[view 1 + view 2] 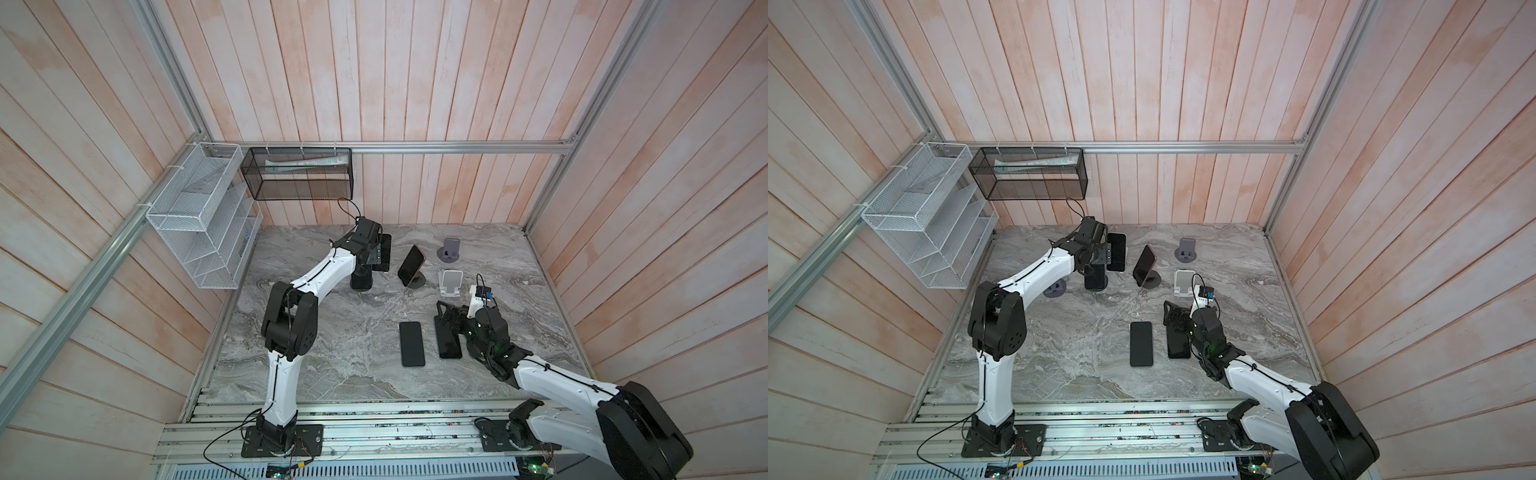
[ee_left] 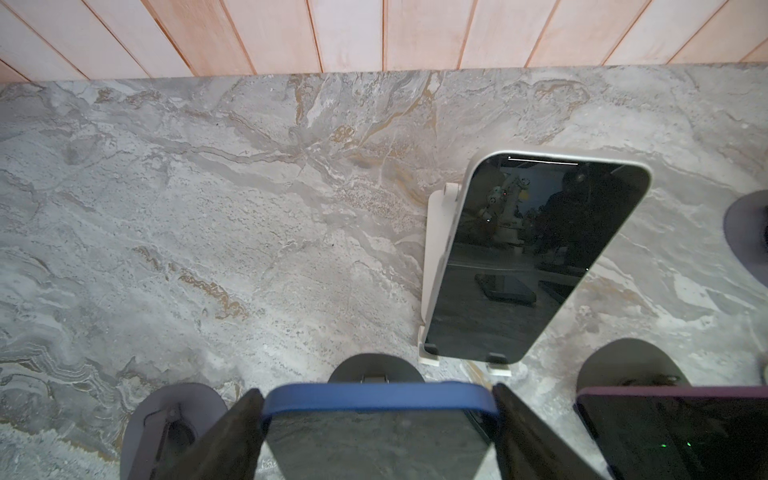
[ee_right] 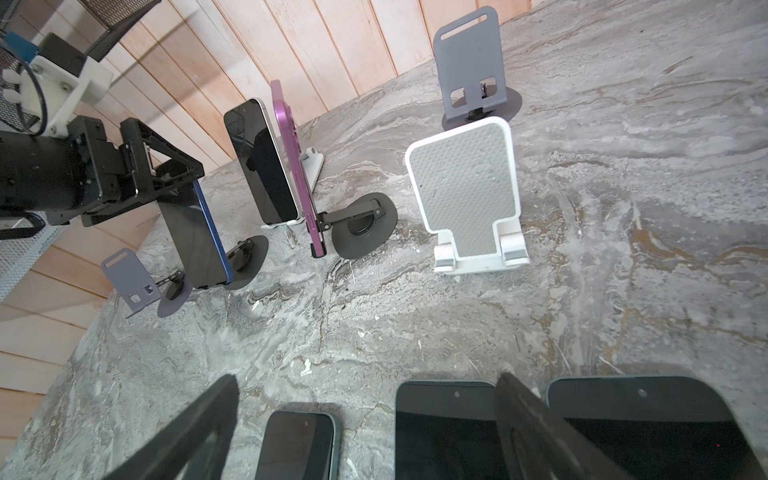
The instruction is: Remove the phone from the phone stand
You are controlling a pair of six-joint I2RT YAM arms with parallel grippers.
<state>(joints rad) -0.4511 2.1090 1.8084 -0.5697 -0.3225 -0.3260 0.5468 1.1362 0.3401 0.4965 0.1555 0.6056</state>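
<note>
Lower middle of frame, the left end effector (image 2: pixel 376 398) clasped the blue phone (image 2: pixel 376 444); it wanted lifting straight up, clear of its black stand (image 2: pixel 376 368); the right end effector (image 3: pixel 369 381) hung agape

Table (image 2: pixel 208 216): grey marble veining is running across it, with tan streaks.
Blue-rimmed phone (image 2: pixel 376 444), between the black fingers (image 2: pixel 232 436) of the left pincer (image 2: pixel 376 392): a blue rim is framing dark glass.
Dark stand (image 2: pixel 376 368), just beyond that pincer: is showing charcoal.
Purple phone (image 2: pixel 673 392), beside that pincer: is showing a purple rim.
Silver-rimmed phone (image 2: pixel 536 257), farther ahead: a silver-white rim is framing black glass.
Cream stand (image 2: pixel 434 249), behind it: is showing plain cream.
White stand (image 3: pixel 465 195), ahead of the right pincer (image 3: pixel 370 380): a grey honeycomb pad is filling its white frame.
Lilac-grey stand (image 3: pixel 467 62), beyond that: is showing one flat tone.
Wall planks (image 1: pixel 374 83): are showing a pale pink wash.
</note>
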